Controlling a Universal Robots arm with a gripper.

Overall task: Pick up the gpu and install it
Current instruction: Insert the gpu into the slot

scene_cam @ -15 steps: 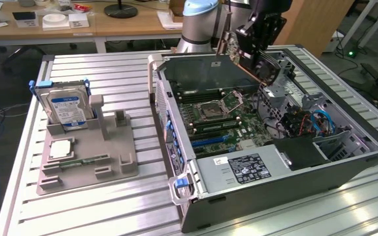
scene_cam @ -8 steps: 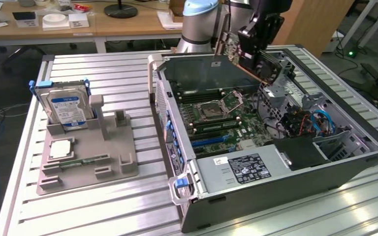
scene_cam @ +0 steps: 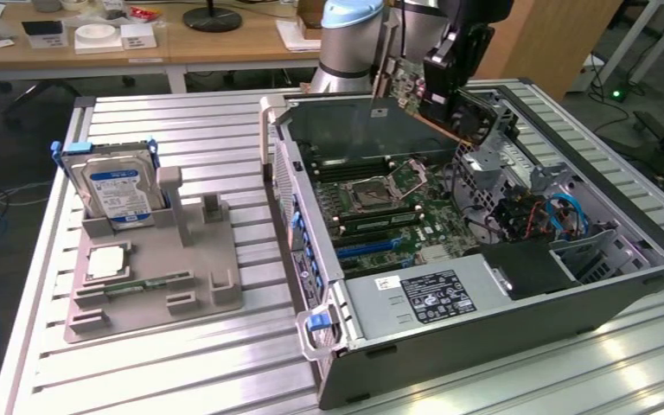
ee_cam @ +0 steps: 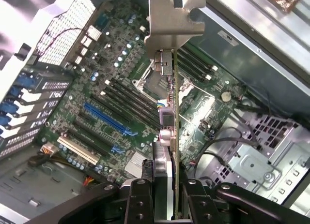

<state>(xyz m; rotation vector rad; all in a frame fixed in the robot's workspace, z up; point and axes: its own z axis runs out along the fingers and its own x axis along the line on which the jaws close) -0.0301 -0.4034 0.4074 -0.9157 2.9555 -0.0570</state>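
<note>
1. One card in play: the gpu (scene_cam: 407, 86) hangs in the air over the far end of the open computer case (scene_cam: 482, 285). It is clear of the boards below and touches nothing but the pincer (scene_cam: 445, 69).
2. The pincer is clamped on the gpu. In the wrist view its fingers (ee_cam: 140, 200) press the two flat faces of the card (ee_cam: 164, 156), which runs edge-on away from the camera.
3. Silver bracket (ee_cam: 170, 25) leads, at the card's far end from the grip. My reading: holding the opposite end leaves the bracket and the connector edge free to meet the case.
4. Card is carried on edge, not flat. That probably suits a slot that takes it edgewise.
5. The motherboard (ee_cam: 111, 88) lies under the card with its long slots bare: a blue slot (ee_cam: 109, 120) and a white slot (ee_cam: 77, 150) beside it. The card is above them and not seated.
6. Case lies on its side on the desk (scene_cam: 170, 363), open face up, so the arm can come in from above.
7. On the exterior view's left, well apart from the case, a grey holder (scene_cam: 153, 298) carries the hard drive (scene_cam: 113, 190) upright and a memory stick (scene_cam: 136, 284) lying low. Both are untouched.
8. Judgement: pick-up done, install not yet made.
</note>
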